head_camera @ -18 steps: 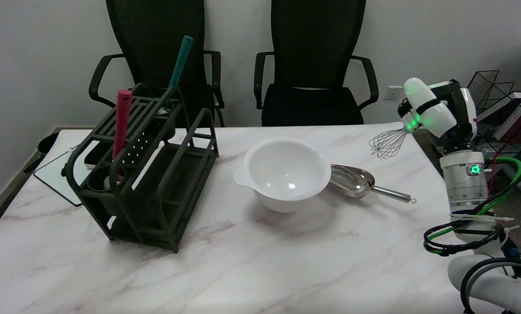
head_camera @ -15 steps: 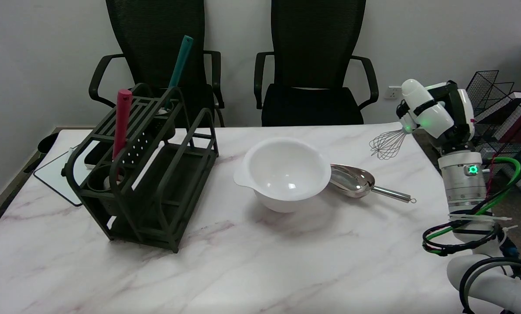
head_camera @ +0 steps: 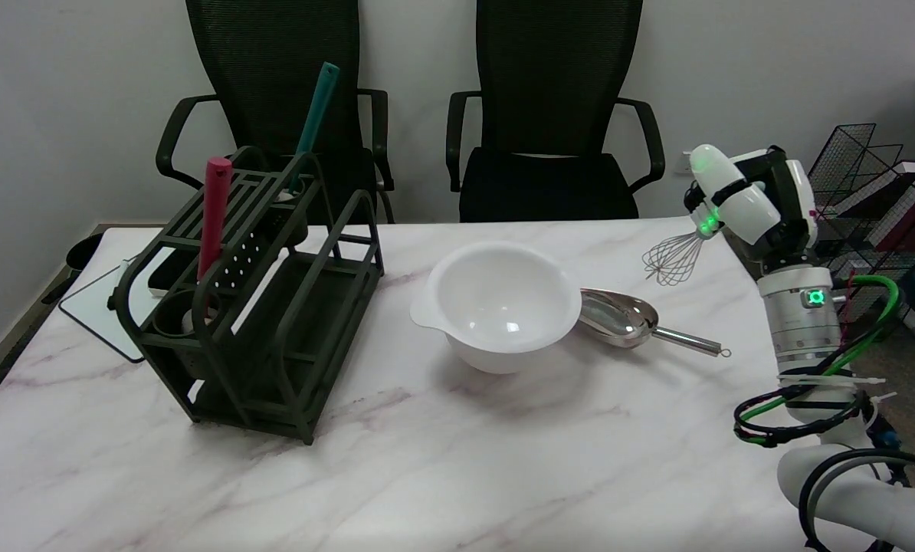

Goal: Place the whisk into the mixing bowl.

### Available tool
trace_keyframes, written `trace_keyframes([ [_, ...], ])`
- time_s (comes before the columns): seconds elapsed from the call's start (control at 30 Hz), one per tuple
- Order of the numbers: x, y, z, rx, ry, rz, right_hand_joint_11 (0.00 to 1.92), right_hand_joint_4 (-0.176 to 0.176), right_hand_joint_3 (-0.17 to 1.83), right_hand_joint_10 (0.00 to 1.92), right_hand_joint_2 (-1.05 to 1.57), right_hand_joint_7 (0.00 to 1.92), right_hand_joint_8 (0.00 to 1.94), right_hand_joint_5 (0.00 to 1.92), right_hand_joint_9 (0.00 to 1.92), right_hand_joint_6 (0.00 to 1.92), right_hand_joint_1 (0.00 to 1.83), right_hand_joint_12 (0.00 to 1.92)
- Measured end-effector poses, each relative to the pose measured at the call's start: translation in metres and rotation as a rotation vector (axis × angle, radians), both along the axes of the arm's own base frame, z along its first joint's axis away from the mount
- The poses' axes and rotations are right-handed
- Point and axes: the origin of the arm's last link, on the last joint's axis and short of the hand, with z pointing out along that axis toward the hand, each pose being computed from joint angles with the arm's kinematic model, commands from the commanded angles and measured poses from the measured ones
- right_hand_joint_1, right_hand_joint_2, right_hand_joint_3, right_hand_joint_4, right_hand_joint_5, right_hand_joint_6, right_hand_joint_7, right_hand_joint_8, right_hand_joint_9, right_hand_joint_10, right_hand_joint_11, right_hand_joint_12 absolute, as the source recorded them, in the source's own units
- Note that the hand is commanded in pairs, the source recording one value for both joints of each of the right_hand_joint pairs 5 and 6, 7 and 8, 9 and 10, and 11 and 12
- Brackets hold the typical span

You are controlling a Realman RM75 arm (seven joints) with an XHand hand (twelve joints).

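Right hand [head_camera: 741,203] holds the whisk [head_camera: 673,257], fingers clamped on its handle (grasp mostly hidden), well right of the mixing bowl [head_camera: 500,303]; trailing wires may clip the rim and tip it.

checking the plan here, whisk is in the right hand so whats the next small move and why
Probably carry the whisk further toward the picture's left, keeping it raised, until its wires hang over the mixing bowl. The right hand holds it in the air near the table's far right edge, well off to the bowl's side, and the metal scoop lies against the bowl on that side, so lowering now would miss.
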Motion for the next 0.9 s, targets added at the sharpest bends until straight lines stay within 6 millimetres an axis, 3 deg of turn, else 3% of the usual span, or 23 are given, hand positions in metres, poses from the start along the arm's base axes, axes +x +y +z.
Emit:
trace_keyframes([
  [0.47,0.015,-0.022,-0.016,0.085,-0.066,-0.009,1.92,0.0,0.4,1.92,1.39,1.92,1.92,1.92,1.92,1.92,1.11,1.92],
  [0.67,0.035,-0.037,-0.032,0.185,-0.137,0.017,1.92,0.0,0.41,1.92,1.38,1.92,1.92,1.92,1.92,1.92,1.12,1.92],
  [0.9,0.064,-0.052,-0.064,0.363,-0.23,0.043,1.92,0.0,0.38,1.92,1.47,1.92,1.92,1.92,1.92,1.92,1.06,1.92],
])
